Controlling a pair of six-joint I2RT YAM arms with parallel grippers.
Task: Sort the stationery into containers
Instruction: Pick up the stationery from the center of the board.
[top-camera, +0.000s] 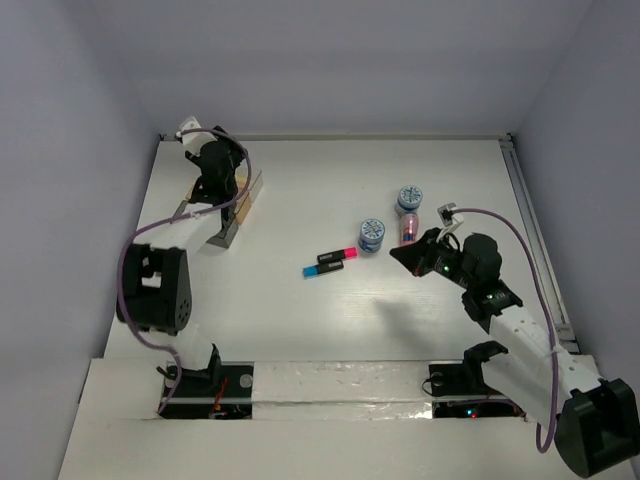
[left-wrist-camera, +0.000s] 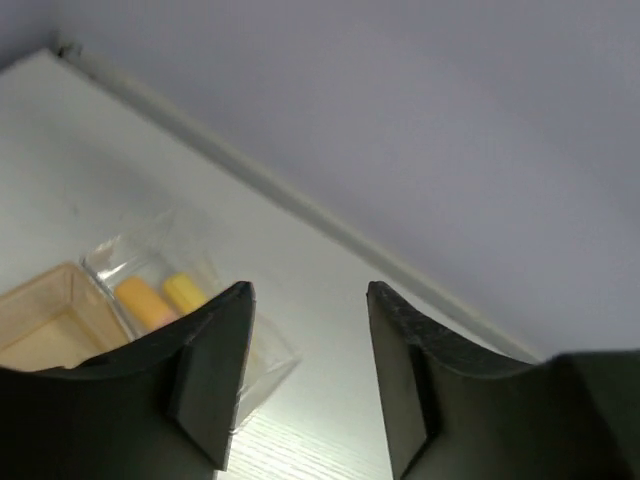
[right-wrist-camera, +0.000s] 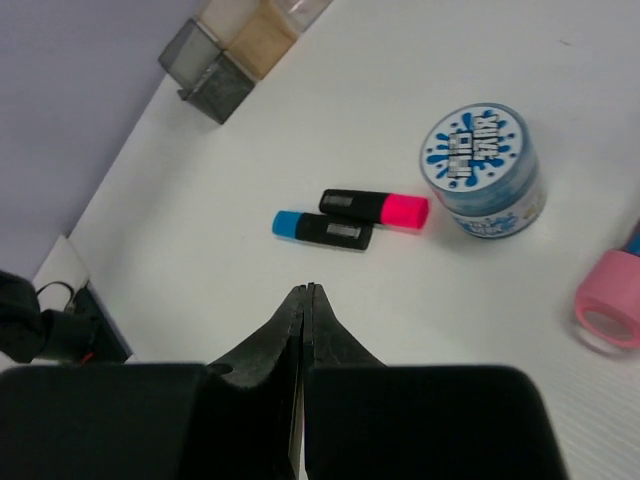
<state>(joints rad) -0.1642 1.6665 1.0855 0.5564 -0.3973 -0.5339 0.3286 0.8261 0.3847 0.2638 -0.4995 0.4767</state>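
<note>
The containers (top-camera: 238, 212) stand in a row at the far left: a clear box (left-wrist-camera: 165, 285) with an orange marker (left-wrist-camera: 140, 300) and a yellow marker (left-wrist-camera: 184, 291) in it, a tan box (left-wrist-camera: 45, 325) and a dark grey box (right-wrist-camera: 205, 70). My left gripper (left-wrist-camera: 310, 295) is open and empty just above the clear box (top-camera: 218, 170). My right gripper (right-wrist-camera: 307, 290) is shut and empty, hovering short of the pink-and-black marker (right-wrist-camera: 375, 207) and the blue-and-black marker (right-wrist-camera: 322, 228), which lie side by side. Two patterned tubs (top-camera: 373, 234) (top-camera: 409, 198) and the pink tube (top-camera: 408, 228) stand beside it.
The far wall's edge strip (left-wrist-camera: 300, 205) runs close behind the boxes. A rail (top-camera: 535, 230) lines the table's right edge. The near tub (right-wrist-camera: 482, 170) and pink tube (right-wrist-camera: 610, 310) stand just beyond my right gripper (top-camera: 398, 254).
</note>
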